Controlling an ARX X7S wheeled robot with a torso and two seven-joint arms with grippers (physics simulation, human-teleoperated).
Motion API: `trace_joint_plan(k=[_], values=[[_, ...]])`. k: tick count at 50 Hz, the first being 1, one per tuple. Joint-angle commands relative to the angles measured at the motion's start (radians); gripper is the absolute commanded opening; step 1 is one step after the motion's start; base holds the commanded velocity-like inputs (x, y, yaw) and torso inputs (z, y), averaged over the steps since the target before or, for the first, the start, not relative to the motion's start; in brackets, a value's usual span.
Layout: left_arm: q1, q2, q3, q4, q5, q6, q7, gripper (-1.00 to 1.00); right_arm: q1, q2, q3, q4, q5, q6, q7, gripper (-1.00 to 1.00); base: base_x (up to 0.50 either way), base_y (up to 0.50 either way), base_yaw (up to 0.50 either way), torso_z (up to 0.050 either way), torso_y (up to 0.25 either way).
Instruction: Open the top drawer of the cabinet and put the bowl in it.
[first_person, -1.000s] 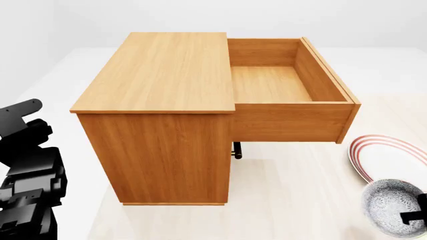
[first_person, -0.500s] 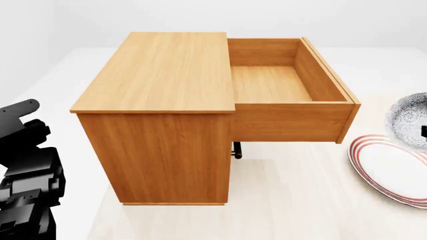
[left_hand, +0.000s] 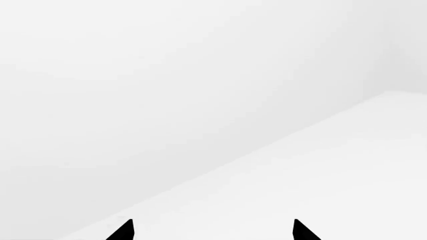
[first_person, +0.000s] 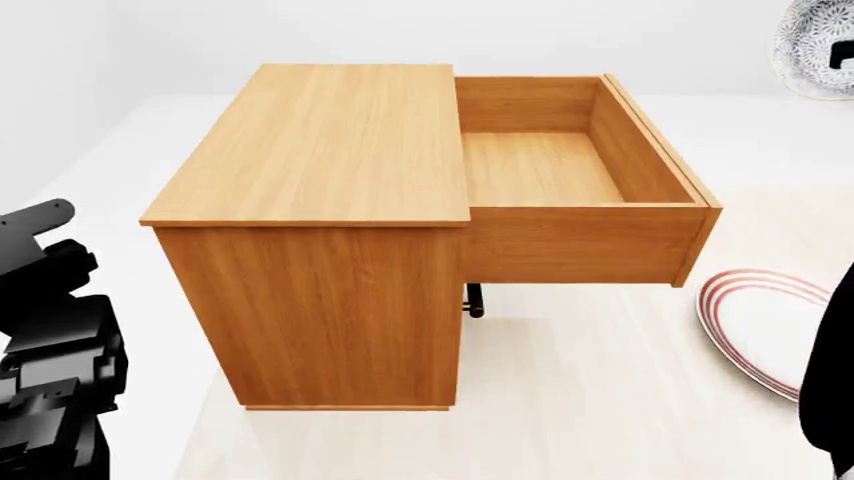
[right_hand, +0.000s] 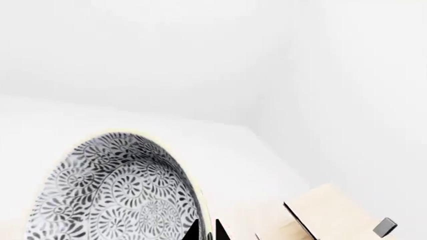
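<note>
Head view: large orange-brown wooden cabinet (first_person: 320, 230) stands mid-frame on a pale floor. Its top drawer (first_person: 574, 190), an orange-brown wood box, is pulled fully out toward 3 o'clock; the interior shows bare wood. A short piece of a lower drawer's bar handle (first_person: 473, 300) shows under the drawer, at about 5 o'clock from the cabinet's centre.

Small round bowl with a grey-blue speckled outside (first_person: 817, 45) sits at the frame's 1 o'clock corner, up in the air, beyond and to the right of the open drawer and apart from it. It is tilted so its patterned outside faces the camera.

Flat white plate with red rings (first_person: 767, 325) lies on the floor at 4 o'clock, near the drawer front's lower corner. A black part of the right arm (first_person: 830, 370) overlaps the plate's right edge.

Right wrist view: the bowl (right_hand: 113, 192) fills the lower part, patterned wall toward the lens. Right gripper (right_hand: 207, 229) has two dark fingertips pinched close on the bowl's rim, grasping it. A corner of the wooden drawer (right_hand: 327, 212) and a grey handle end (right_hand: 385, 227) show beyond.

Left wrist view: left gripper (left_hand: 210, 231) shows two black fingertips (left_hand: 122, 231) set wide apart, released, with nothing between them, against a white background. In the head view the black left arm (first_person: 54, 350) sits at 8 o'clock, well apart from the cabinet.
</note>
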Motion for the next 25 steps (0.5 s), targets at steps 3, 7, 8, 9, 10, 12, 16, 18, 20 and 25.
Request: trace_joint_plan(k=[3, 7, 8, 9, 10, 12, 16, 18, 20, 25], values=[[0.001, -0.002, -0.003, 0.0, 0.0, 0.0, 0.0, 1.0, 0.14, -0.115, -0.105, 0.106, 0.006, -0.079, 0.041, -1.0, 0.0, 0.0, 0.0, 0.0, 0.0], [0.002, 0.0, -0.002, 0.0, 0.0, 0.0, 0.001, 1.0, 0.14, -0.145, -0.129, 0.108, 0.006, -0.079, 0.028, -1.0, 0.0, 0.0, 0.0, 0.0, 0.0], [0.002, 0.0, -0.002, 0.0, 0.0, 0.0, 0.001, 1.0, 0.136, -0.152, -0.135, 0.108, 0.007, -0.079, 0.022, -1.0, 0.0, 0.0, 0.0, 0.0, 0.0], [0.002, 0.0, -0.002, 0.0, 0.0, 0.0, 0.001, 1.0, 0.132, -0.157, -0.141, 0.11, 0.007, -0.085, 0.026, -1.0, 0.0, 0.0, 0.0, 0.0, 0.0], [0.001, 0.0, -0.003, 0.0, 0.0, 0.0, 0.001, 1.0, 0.124, -0.161, -0.147, 0.111, 0.006, -0.092, 0.027, -1.0, 0.0, 0.0, 0.0, 0.0, 0.0], [0.001, 0.0, -0.003, 0.0, 0.0, -0.001, 0.002, 1.0, 0.11, -0.173, -0.154, 0.111, 0.009, -0.097, 0.026, -1.0, 0.0, 0.0, 0.0, 0.0, 0.0], [0.0, -0.002, -0.003, 0.0, 0.0, -0.002, 0.001, 1.0, 0.098, -0.194, -0.15, 0.12, 0.027, -0.09, 0.009, -1.0, 0.0, 0.0, 0.0, 0.0, 0.0], [0.0, -0.002, -0.004, 0.0, 0.0, -0.002, 0.001, 1.0, 0.092, -0.203, -0.153, 0.125, 0.036, -0.088, -0.004, -1.0, 0.0, 0.0, 0.0, 0.0, 0.0], [-0.001, -0.002, -0.003, 0.0, 0.0, -0.002, 0.001, 1.0, 0.091, -0.213, -0.149, 0.13, 0.045, -0.075, -0.017, -1.0, 0.0, 0.0, 0.0, 0.0, 0.0], [-0.001, -0.001, -0.003, 0.0, 0.001, -0.002, 0.001, 1.0, 0.085, -0.231, -0.174, 0.129, 0.046, -0.062, -0.048, -1.0, 0.0, 0.0, 0.0, 0.0, 0.002]])
